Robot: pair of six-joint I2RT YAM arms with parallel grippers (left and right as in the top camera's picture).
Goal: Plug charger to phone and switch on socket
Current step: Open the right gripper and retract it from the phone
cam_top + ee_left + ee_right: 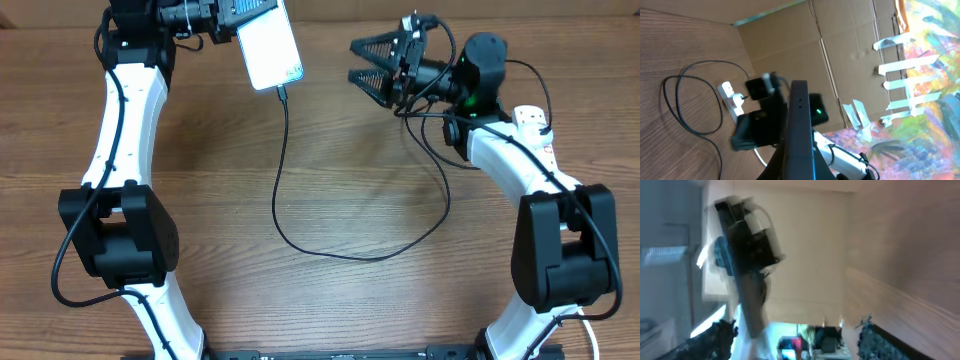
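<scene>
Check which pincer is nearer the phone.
Left. The left pincer grips the phone itself; the right pincer hangs open off to the phone's side, a clear gap away.

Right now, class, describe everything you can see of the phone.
The phone is a slim rectangle with rounded corners, a pale glowing screen facing up and a dark edge, glossy like glass. It sits at an angle near the top of the overhead view, its upper end clamped in the shut left pincer. The black charger cable meets its lower end, seemingly plugged in.
</scene>
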